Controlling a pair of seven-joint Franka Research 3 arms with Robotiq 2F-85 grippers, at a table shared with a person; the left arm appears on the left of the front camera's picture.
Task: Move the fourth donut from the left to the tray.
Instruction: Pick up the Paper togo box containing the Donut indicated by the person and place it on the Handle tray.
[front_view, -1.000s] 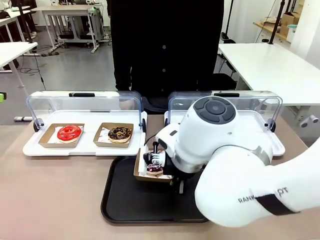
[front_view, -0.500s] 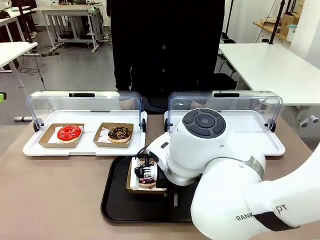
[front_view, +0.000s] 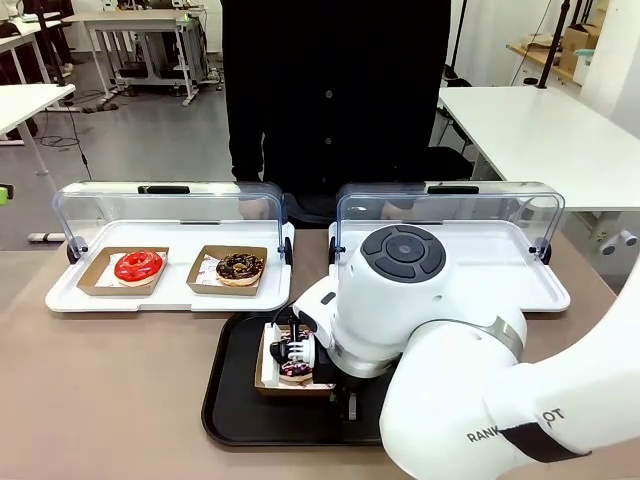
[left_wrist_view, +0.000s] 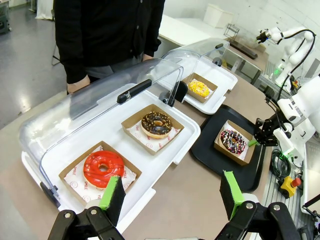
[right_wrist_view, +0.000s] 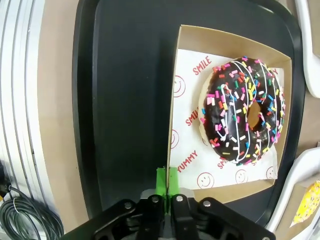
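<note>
My right arm reaches across the middle of the table, its bulky white wrist bent down over the tray (front_view: 225, 400), and my right gripper (right_wrist_view: 167, 181) has its green pads pressed together on the thin side wall of the cardboard holder (right_wrist_view: 220, 39). That holder is shallow, square and brown, lined with white paper printed with red smileys and words, and it sits on the flat black plastic of the tray, whose corners are rounded and whose rim is raised. In it lies the fourth donut (right_wrist_view: 243, 110), a glossy chocolate ring with white drizzle and coloured sprinkles. My left gripper (left_wrist_view: 172, 200) hangs above the table with its fingers spread wide, nothing between them. Below it a white display tray (left_wrist_view: 187, 142) with a raised clear lid holds a shiny red donut (left_wrist_view: 103, 168) and a dark chocolate donut (left_wrist_view: 156, 124), each in its own brown holder. A second white display tray (left_wrist_view: 220, 102) beyond holds a yellow donut (left_wrist_view: 199, 89).
</note>
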